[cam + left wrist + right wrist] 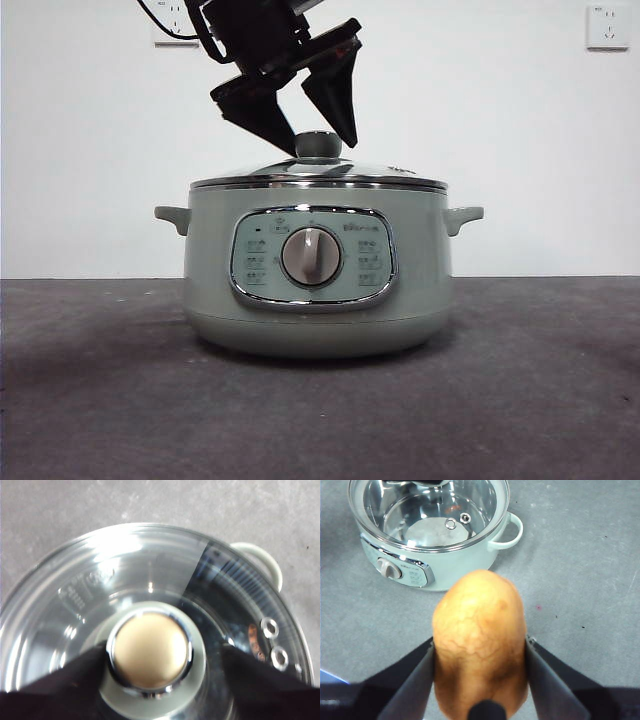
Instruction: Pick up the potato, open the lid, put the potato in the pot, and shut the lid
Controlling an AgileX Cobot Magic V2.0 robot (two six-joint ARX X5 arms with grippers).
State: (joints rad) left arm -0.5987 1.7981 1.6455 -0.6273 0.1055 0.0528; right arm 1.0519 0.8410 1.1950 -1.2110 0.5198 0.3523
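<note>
The sage-green pot (320,300) stands mid-table with its glass lid (330,176) seated on the rim. My left gripper (322,147) hangs over the lid, open, with one jaw on either side of the lid's knob (318,143). The left wrist view looks straight down on that knob (149,650), which sits in the gap of the left gripper (164,651). My right gripper (480,642) is shut on the orange-brown potato (480,615), held above the table off to one side of the pot (465,565). The front view does not show the potato.
The pot rests on a dark grey table (100,400) in front of a white wall with a socket (608,27) at the upper right. A stubby side handle (462,216) sticks out from the pot. Bare grey tabletop (580,580) lies around the pot.
</note>
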